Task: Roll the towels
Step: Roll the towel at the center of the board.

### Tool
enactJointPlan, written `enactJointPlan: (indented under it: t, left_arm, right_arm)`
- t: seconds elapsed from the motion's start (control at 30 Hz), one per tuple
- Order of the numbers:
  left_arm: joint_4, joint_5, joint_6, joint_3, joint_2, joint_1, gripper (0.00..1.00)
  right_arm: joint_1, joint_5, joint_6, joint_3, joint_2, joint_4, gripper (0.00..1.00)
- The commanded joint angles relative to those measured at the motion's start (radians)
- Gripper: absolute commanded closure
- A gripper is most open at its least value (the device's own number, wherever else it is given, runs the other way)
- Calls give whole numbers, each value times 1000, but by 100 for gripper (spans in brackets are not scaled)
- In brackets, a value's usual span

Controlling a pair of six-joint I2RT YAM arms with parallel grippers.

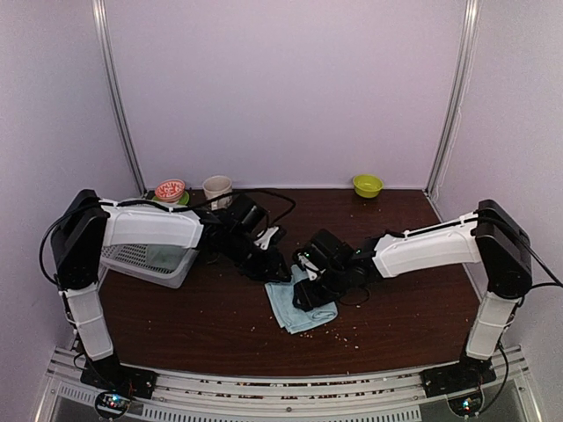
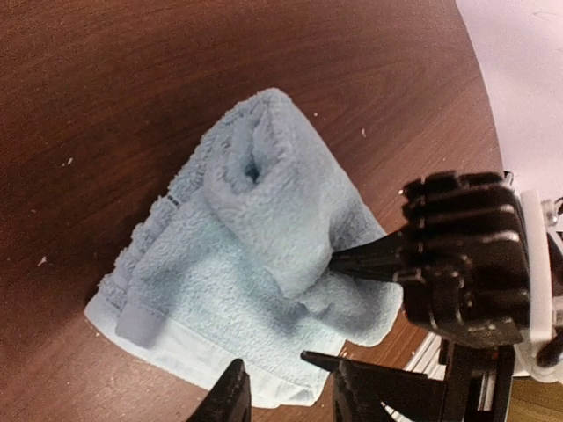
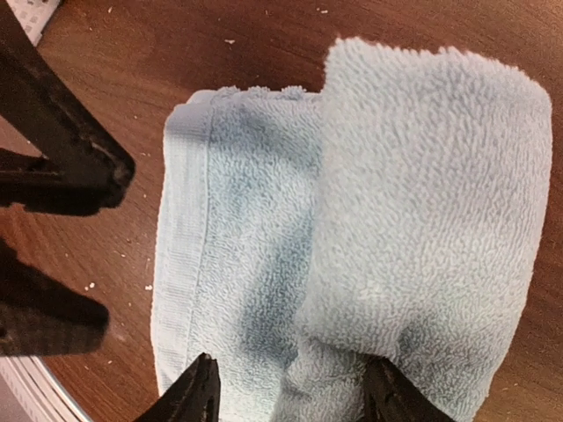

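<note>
Light blue towel [image 1: 301, 308] lay at bench [image 1: 176, 325] centre, judged about half rolled: fat roll at one end, flat tail left to wind. Left tool [image 2: 286, 397] stood apart, empty, poised at towel hem. Right tool [image 3: 290, 400] stood apart, straddling roll end, one fingertip touching roll, nothing clamped.

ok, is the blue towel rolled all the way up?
No: only one end of the light blue towel is rolled, and a flat hemmed part lies spread on the table.
</note>
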State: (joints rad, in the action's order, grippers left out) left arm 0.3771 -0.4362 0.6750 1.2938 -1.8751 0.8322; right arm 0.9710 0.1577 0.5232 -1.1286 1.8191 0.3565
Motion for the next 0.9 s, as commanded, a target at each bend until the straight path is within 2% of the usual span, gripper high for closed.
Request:
enactJointPlan:
  t: [0.0,0.5,0.87]
  left_arm:
    - [-130,-60,61,19,-48,-5,68]
    - [-334,-104,148,69,-166,-14,69]
    - [-358,-122,273,75,-276,-52,80]
  right_arm:
    - [-21,57,10,82,-35,-89,42]
    - [-40,100,8,133,-29,-154,41]
    - [-40,115,-10,118,-28,-140,42]
